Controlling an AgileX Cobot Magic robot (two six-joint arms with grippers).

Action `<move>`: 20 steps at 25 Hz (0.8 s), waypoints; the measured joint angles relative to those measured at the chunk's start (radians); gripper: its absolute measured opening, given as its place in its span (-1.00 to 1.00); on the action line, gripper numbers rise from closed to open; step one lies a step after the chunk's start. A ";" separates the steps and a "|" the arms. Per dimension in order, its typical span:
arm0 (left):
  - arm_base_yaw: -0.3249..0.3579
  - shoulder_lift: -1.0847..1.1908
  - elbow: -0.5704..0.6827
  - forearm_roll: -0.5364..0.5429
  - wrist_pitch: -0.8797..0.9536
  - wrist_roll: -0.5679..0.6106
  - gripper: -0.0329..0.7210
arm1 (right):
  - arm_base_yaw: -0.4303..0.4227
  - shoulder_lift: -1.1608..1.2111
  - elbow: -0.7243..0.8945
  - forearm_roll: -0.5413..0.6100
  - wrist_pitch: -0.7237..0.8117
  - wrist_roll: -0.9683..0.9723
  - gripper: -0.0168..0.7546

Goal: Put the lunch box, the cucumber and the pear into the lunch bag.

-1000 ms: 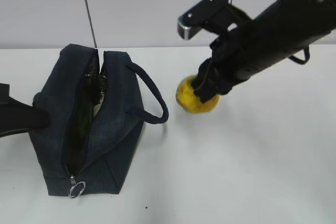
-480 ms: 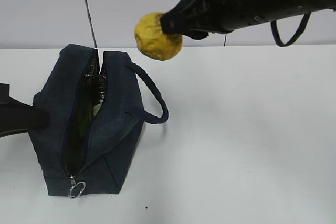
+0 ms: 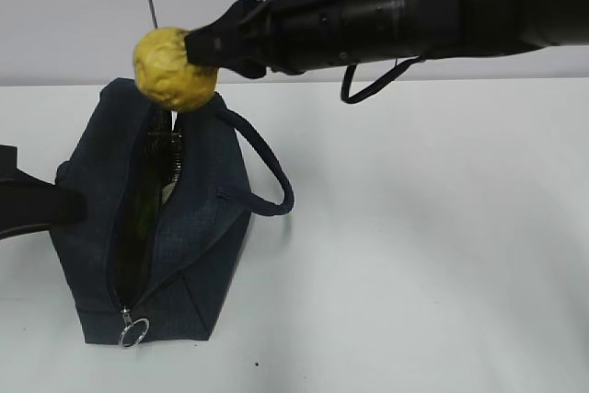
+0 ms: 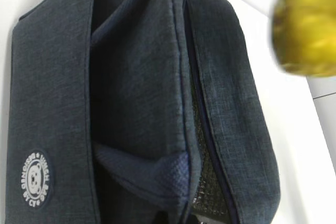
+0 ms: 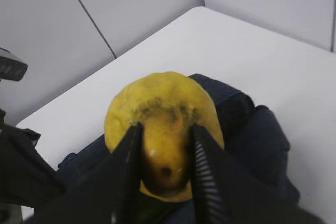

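1. Above the far end of the unzipped lunch bag (image 3: 156, 218), the right hand (image 3: 204, 46) pinches the pear (image 3: 173, 68) by its narrow neck, clear of the tabletop (image 3: 423, 246).
2. Beside the bag's left side sits the left hand (image 3: 37, 204); it is shut, but whether it holds anything cannot be told.

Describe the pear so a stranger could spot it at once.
Find the dark navy lunch bag standing unzipped on the left of the white table. Above its far end a black arm reaches in from the right, and its right gripper is shut on the pear. The pear is the only yellow, lumpy, round thing here, with brownish blotches, and it hangs in the air.
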 joint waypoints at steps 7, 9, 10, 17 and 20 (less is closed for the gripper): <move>0.000 0.000 0.000 0.000 0.000 0.000 -0.90 | 0.042 0.177 -0.131 -0.069 0.015 -0.005 -0.33; 0.000 0.000 0.000 0.000 -0.002 0.000 -0.90 | 0.053 0.196 -0.150 -0.125 0.005 -0.005 -0.19; 0.000 0.000 0.000 0.000 -0.002 0.000 -0.90 | 0.056 0.197 -0.152 -0.139 -0.005 -0.005 -0.08; 0.000 0.000 0.000 -0.001 -0.002 0.000 -0.90 | 0.057 0.182 -0.177 -0.158 -0.036 -0.005 0.35; 0.000 0.000 0.000 -0.001 -0.002 0.000 -0.89 | 0.057 0.130 -0.178 -0.194 -0.093 0.010 0.35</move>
